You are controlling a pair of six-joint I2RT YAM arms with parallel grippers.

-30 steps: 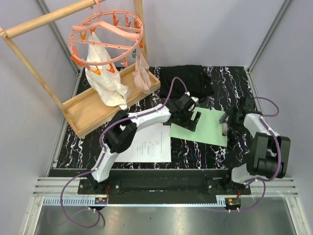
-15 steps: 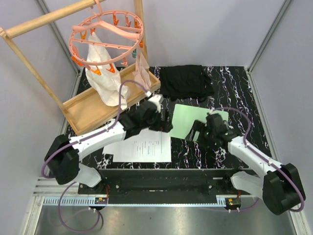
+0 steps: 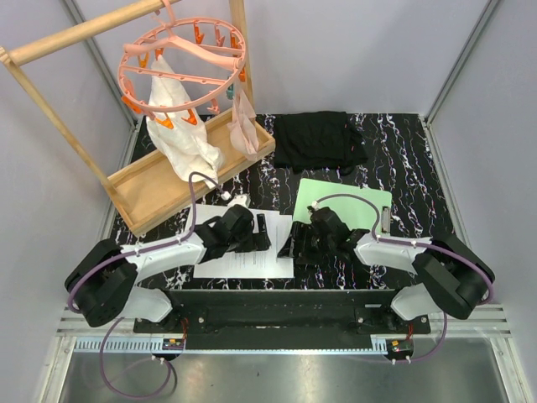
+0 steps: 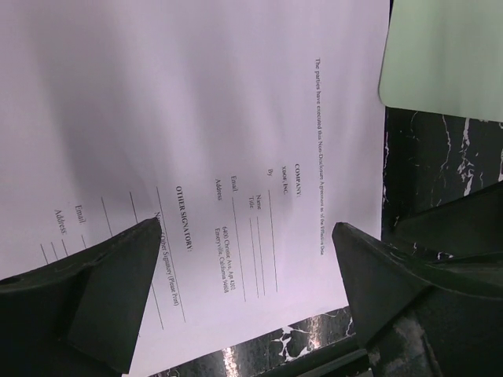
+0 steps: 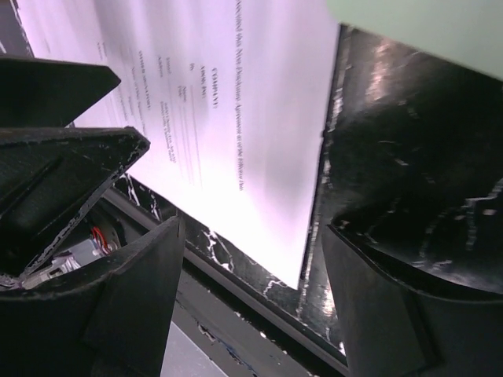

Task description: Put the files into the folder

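Left tool (image 3: 262,233) of mine hangs low over the files (image 3: 231,260), its two fingers (image 4: 118,290) spread wide with nothing between them; whether they touch the paper I cannot tell. The files lie flat on the black marbled counter (image 3: 403,159), close to its near edge and a little left of the middle, with the printed side up. In my left wrist view (image 4: 196,118) I can read small lines such as "COMPANY" and "OTHER SIGNATORY". Just to the right, my right tool (image 3: 294,241) faces the left one and is also opened wide and empty. In my right wrist view (image 5: 251,236) it stands over the right edge of the sheet (image 5: 259,118), one finger on the paper side and the other above the bare counter. To the right again lies the folder (image 3: 344,201), pale green and flat on the counter. No sheet is on it, and its near left corner (image 4: 448,55) comes just beside the far right corner of the files; if they overlap there, I cannot tell. On the right edge of the folder sits a small black clip (image 3: 384,220).
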